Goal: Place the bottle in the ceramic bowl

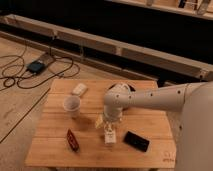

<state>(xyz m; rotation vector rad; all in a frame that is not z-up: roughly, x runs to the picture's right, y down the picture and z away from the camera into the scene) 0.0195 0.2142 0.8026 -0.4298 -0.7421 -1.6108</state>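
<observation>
The bottle (109, 135) is small and white with a dark and orange label. It lies on the wooden table (55, 150), near the middle front. My gripper (111, 121) is directly over the bottle's top, at the end of the white arm (160, 97) that reaches in from the right. It hides the bottle's cap. The ceramic bowl (121, 88) is dark and sits at the back of the table. The arm covers most of it, so only part of its rim shows.
A white paper cup (71, 105) stands left of the gripper. A red packet (73, 140) lies at the front left and a flat black object (136, 141) right of the bottle. A small white item (79, 90) lies at the back left. Cables (20, 75) lie on the floor to the left.
</observation>
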